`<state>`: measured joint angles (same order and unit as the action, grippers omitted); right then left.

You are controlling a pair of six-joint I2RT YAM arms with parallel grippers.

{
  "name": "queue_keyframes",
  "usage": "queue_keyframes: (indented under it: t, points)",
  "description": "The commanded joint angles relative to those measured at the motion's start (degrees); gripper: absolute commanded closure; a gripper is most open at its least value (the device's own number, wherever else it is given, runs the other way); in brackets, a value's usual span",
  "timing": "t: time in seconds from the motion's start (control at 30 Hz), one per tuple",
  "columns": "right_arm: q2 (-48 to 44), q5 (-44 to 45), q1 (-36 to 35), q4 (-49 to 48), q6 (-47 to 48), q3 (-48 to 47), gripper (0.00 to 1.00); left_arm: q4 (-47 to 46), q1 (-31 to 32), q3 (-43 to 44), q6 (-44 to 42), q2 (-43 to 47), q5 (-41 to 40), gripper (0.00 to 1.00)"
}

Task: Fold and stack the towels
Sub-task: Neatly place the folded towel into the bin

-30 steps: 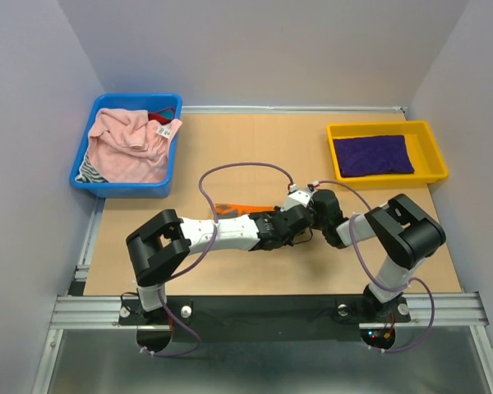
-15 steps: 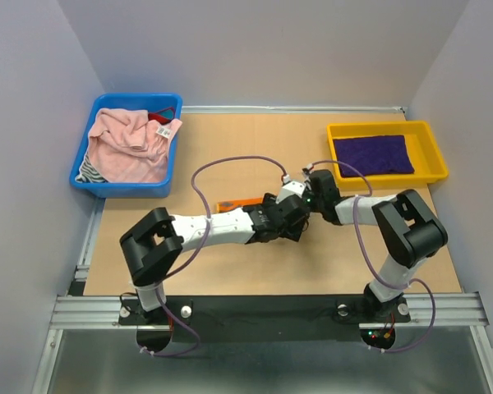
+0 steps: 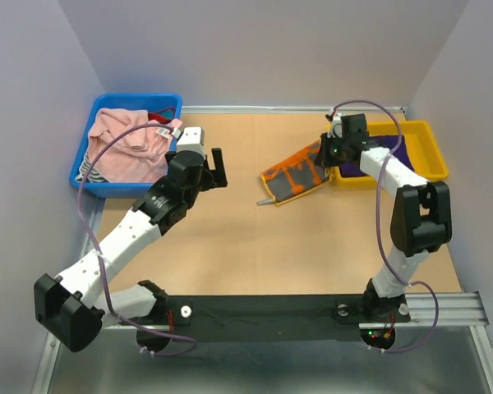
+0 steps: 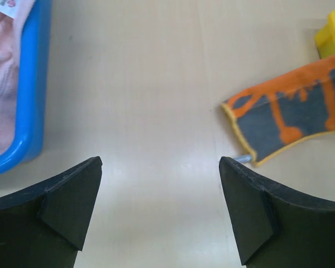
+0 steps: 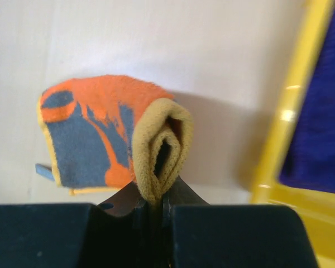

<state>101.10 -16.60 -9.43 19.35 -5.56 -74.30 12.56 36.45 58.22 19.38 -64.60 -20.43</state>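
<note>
The grey-and-orange towel lies mostly spread out on the table, its far end pinched in my right gripper, which is shut on it beside the yellow tray. The right wrist view shows the folded edge of the grey-and-orange towel clamped between the jaws of my right gripper. A dark purple towel lies flat in the tray, partly hidden by the right arm. A pale pink towel is crumpled in the blue bin. My left gripper hovers open and empty next to that bin.
The left wrist view shows bare table between the fingers, the blue bin's wall at left and the towel's free end at right. A striped cloth and a red item also lie in the bin.
My left gripper opened, let go of the grey-and-orange towel and swung back left toward the blue bin. My right gripper shut on the towel and carried it back right, beside the yellow tray.
</note>
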Motion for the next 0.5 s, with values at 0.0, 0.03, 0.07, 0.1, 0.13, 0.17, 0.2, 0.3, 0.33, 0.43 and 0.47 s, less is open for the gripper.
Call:
queue_keyframes:
  t: [0.0, 0.03, 0.07, 0.1, 0.13, 0.17, 0.2, 0.3, 0.33, 0.43, 0.47]
  points:
    - [1.4, 5.6, 5.6, 10.4, 12.8, -8.4, 0.99, -3.7, -3.9, -6.6, -5.4, 2.7, -0.1, 0.02]
    - [1.6, 6.6, 6.3, 11.0, 14.0, -11.4, 1.0, -4.8, -4.7, -8.4, -6.1, 2.9, 0.1, 0.03]
    - [2.3, 7.9, 7.0, 12.2, 16.1, -13.0, 1.0, -5.2, -5.8, -9.0, -6.4, 2.9, -0.1, 0.03]
    - [2.8, 9.8, 8.2, 12.7, 17.6, -14.4, 0.99, -5.3, -6.1, -9.4, -6.6, 2.5, -0.3, 0.03]
    - [3.8, 10.4, 8.6, 13.3, 20.2, -17.1, 0.99, -5.2, -6.3, -9.5, -6.7, 1.7, -0.9, 0.03]
    - [4.5, 12.0, 9.1, 13.5, 21.5, -18.2, 0.99, -4.9, -6.3, -9.4, -6.8, 1.3, -0.9, 0.03]
    - [5.1, 12.7, 9.2, 13.9, 23.2, -19.3, 0.99, -4.9, -6.5, -9.5, -6.8, 0.9, -1.1, 0.03]
    - [7.1, 16.3, 11.0, 14.2, 29.3, -22.6, 0.99, -4.9, -6.7, -9.9, -6.8, -0.4, -2.9, 0.04]
    - [7.7, 16.3, 11.5, 14.2, 30.4, -23.4, 0.99, -4.9, -6.7, -10.1, -6.8, -0.8, -3.4, 0.04]
    - [10.4, 19.0, 13.4, 14.2, 32.4, -26.8, 1.0, -5.2, -7.0, -10.0, -6.5, -2.0, -4.5, 0.04]
    - [11.1, 19.1, 13.7, 14.2, 33.8, -27.4, 1.0, -5.2, -7.1, -9.9, -6.2, -2.1, -5.1, 0.04]
